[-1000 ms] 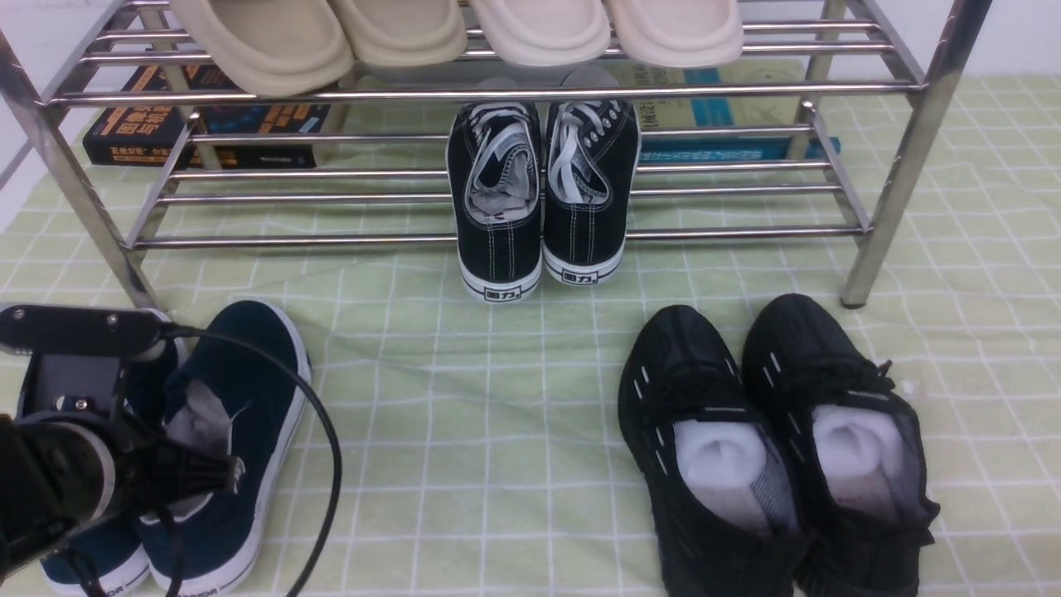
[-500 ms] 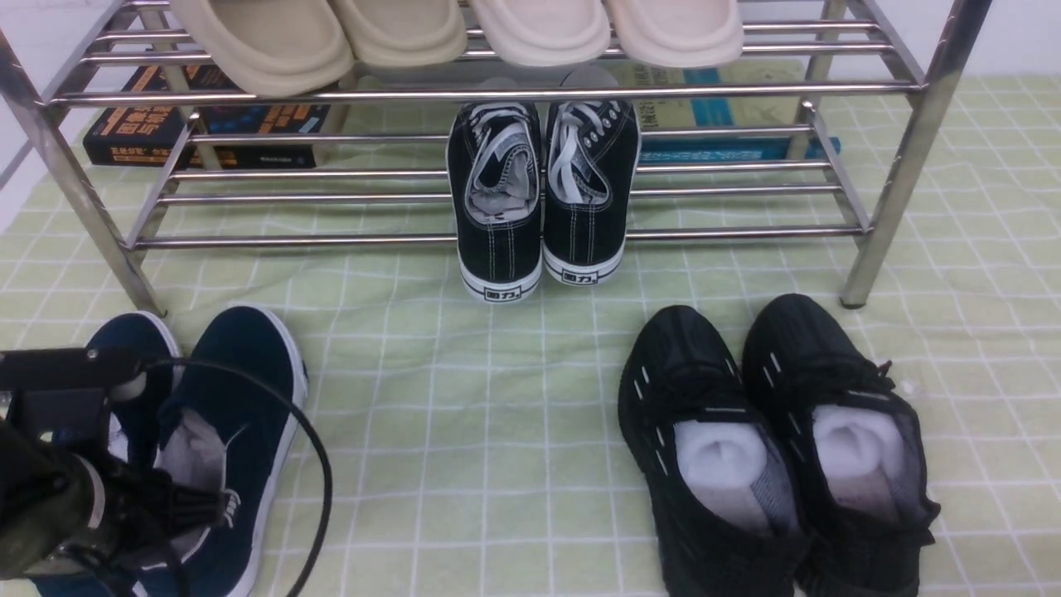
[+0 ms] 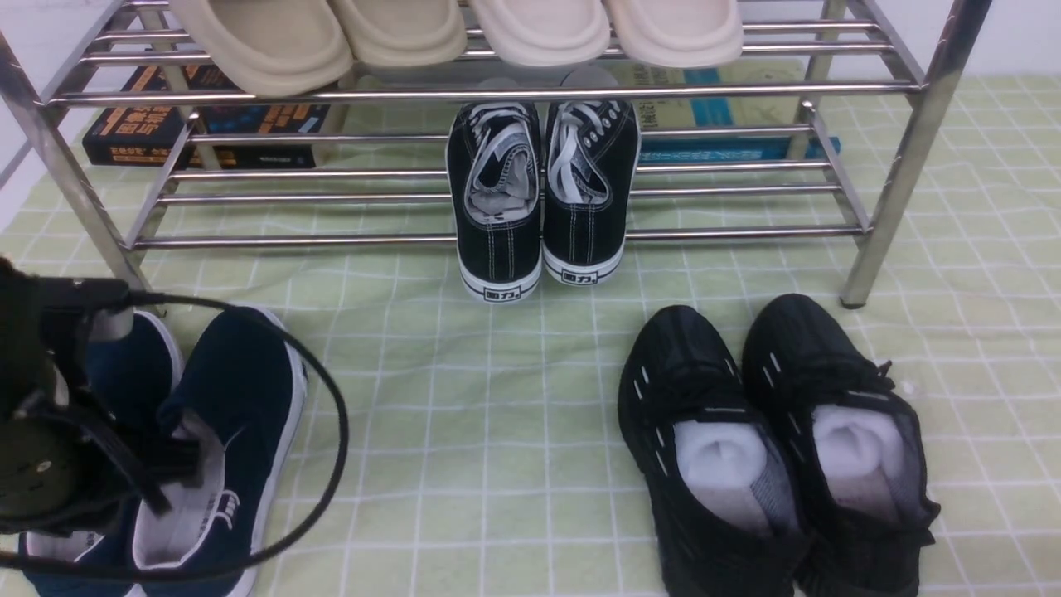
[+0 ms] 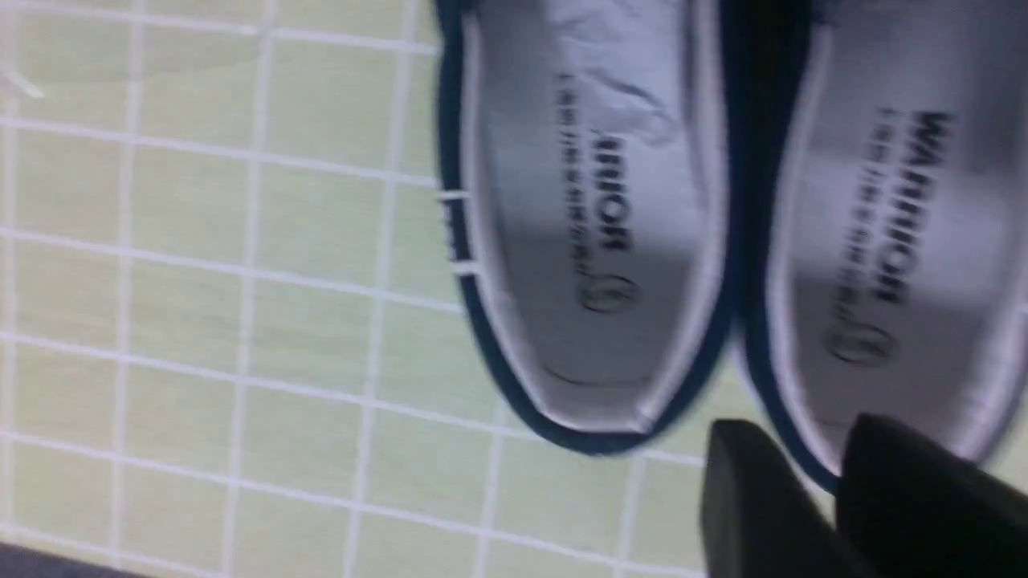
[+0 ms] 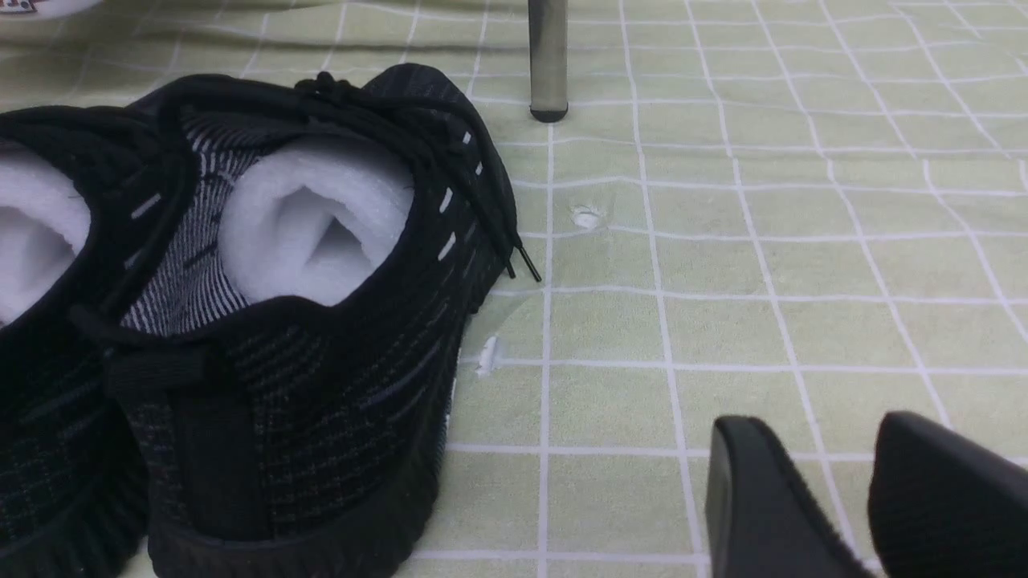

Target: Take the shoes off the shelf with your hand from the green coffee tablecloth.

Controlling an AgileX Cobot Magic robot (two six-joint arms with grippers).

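The shoes, a navy slip-on pair (image 3: 240, 390) with white soles and pale lining, lie side by side on the green coffee tablecloth (image 3: 497, 398) at the near left, in front of the shelf (image 3: 497, 93). My left arm (image 3: 41, 431) hangs over their heels and hides part of the left shoe. In the left wrist view the left gripper (image 4: 795, 429) hovers above the heel of one shoe (image 4: 875, 241); a narrow gap shows between its fingers, which hold nothing. The right gripper (image 5: 811, 425) stands open over bare cloth, beside the black trainers.
Black lace-up sneakers (image 3: 539, 191) sit on the shelf's lower tier and beige slippers (image 3: 456, 29) on the upper one. All-black mesh trainers (image 3: 771, 431) lie on the cloth at the near right. Books (image 3: 207, 124) lie behind the shelf. A shelf leg (image 5: 548, 56) stands beyond the trainers.
My left arm has shifted above the navy shoes, its cable loop swinging right. The gripper let go of the shoe, which now rests on the cloth. The right arm has not moved.
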